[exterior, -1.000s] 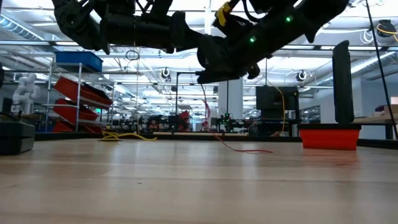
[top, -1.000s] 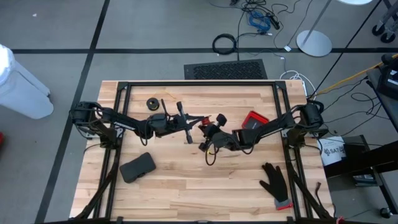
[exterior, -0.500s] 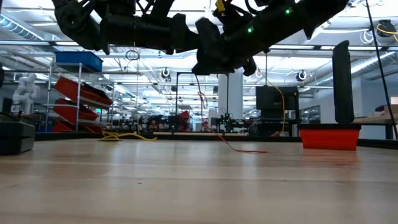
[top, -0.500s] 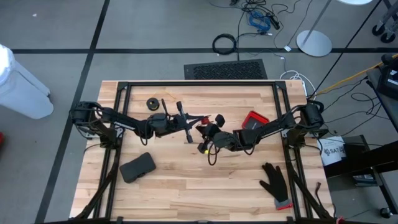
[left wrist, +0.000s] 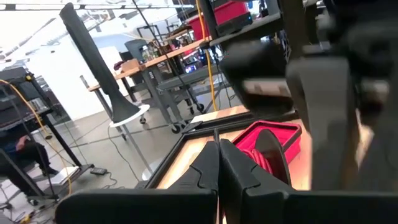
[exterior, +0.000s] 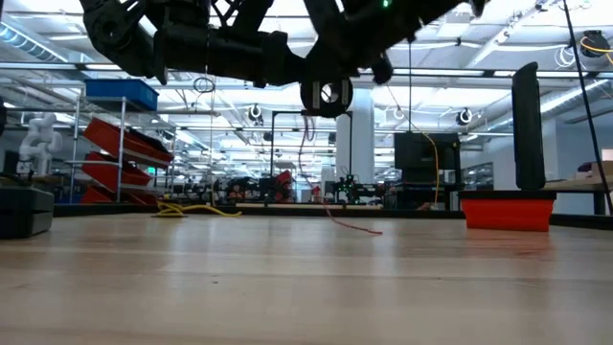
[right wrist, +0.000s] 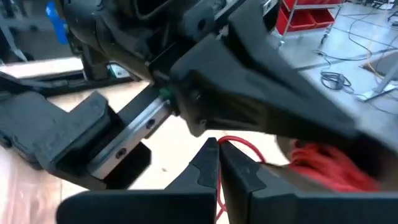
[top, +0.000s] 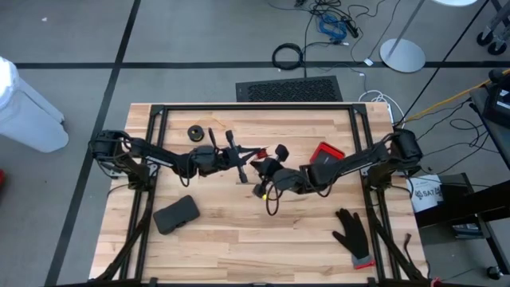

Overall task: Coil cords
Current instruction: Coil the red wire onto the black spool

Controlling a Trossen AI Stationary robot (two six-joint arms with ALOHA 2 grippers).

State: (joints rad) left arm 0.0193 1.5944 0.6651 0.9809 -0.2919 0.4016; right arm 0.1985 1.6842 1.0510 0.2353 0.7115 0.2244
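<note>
At the table's left I leave the flat black pad (top: 176, 214) and the second spool (top: 195, 131) alone; the yellow-tan cord (exterior: 196, 208) lies slack at the far left in the low view. My left gripper (top: 256, 151) is up off the wood near the middle, its 2 fingers pressed together; I judge it pinches the red cord's spool (exterior: 326, 95), though what exactly it holds I can't confirm. Just right of it, my right gripper (top: 261, 188) is also closed, the red cord running at its fingertips (right wrist: 211, 155) and trailing down to the table (top: 239, 247). To coil cleanly, I'd keep light tension between both arms, wind in even turns, and avoid dragging the loose tail. The red bin (top: 325, 154) and the glove (top: 354, 233) sit farther right.
</note>
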